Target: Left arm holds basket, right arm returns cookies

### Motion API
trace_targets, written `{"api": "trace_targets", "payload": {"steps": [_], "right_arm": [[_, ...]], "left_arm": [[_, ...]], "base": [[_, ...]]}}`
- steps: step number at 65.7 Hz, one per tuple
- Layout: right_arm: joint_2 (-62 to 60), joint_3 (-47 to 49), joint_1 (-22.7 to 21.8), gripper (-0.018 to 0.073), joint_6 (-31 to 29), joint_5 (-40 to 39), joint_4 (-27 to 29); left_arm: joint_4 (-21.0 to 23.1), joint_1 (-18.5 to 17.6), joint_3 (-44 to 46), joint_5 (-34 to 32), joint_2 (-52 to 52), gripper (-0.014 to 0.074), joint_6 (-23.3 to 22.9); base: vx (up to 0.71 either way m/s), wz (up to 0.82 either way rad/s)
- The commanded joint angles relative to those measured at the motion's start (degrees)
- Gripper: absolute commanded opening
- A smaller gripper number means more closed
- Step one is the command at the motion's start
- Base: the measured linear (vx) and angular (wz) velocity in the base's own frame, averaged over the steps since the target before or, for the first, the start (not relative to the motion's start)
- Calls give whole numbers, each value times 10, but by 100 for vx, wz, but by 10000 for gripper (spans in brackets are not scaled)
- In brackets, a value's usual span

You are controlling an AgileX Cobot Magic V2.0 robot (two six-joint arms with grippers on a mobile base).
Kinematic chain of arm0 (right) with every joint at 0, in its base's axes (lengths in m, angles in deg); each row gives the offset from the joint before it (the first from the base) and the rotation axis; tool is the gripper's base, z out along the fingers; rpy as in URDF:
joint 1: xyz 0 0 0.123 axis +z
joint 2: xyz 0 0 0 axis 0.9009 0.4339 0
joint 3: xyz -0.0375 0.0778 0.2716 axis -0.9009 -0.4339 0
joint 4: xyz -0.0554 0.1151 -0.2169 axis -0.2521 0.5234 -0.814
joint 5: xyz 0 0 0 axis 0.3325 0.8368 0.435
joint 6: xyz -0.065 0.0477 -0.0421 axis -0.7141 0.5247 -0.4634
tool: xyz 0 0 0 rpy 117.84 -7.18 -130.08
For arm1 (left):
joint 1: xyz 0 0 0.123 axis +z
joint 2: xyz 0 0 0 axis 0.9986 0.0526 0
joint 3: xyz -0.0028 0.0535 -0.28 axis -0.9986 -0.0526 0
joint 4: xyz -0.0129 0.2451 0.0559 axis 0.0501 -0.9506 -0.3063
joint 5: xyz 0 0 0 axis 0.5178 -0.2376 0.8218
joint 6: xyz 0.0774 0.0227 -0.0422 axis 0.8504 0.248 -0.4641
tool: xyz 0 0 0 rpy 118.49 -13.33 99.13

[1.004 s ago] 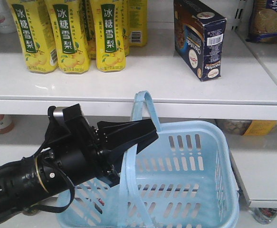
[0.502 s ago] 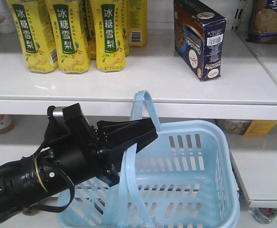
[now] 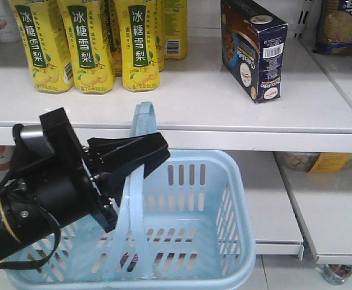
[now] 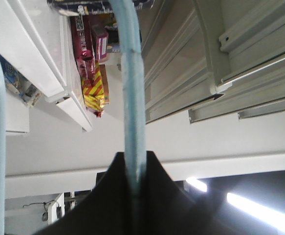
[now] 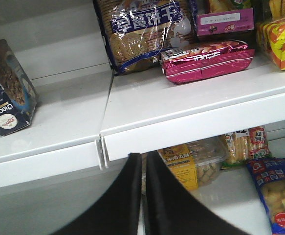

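The basket [image 3: 182, 229] and the left arm [image 3: 49, 199] have shifted to the left since half a second ago. The cookies [image 3: 254, 48] stand on the shelf [image 3: 194, 115], so I judge the return done. The left pincer [image 3: 136, 156] is clenched on the basket handle [image 4: 133, 98]. The right pincer [image 5: 143, 181] is closed and holds nothing.

Navy cookies [image 3: 255, 48] upright on shelf; blue basket [image 3: 182, 241] below.

Light blue slotted basket [image 3: 182, 199]; dark navy cookies [image 3: 254, 48]; yellow bottles [image 3: 88, 45]; white shelf [image 3: 194, 115].
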Motion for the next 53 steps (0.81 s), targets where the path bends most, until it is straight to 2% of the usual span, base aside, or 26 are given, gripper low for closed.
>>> {"api": "trace_targets", "payload": {"steps": [1, 13, 24, 35, 53], "right_arm": [[9, 15, -3, -11, -1, -26, -27], [9, 15, -3, -11, -1, -26, -27], [9, 15, -3, -11, -1, -26, -27], [9, 15, -3, -11, -1, -26, -27], [9, 15, -3, -11, -1, -26, -27]], "left_arm": [[65, 7, 2, -15, -42, 0, -2], [107, 7, -68, 5, -113, 0, -2], [135, 16, -100, 84, -176, 0, -2], [134, 56, -124, 139, -231, 0, -2], [138, 134, -182, 157, -311, 0, -2]], "base": [[0, 0], [0, 0], [0, 0], [0, 0], [0, 0]]}}
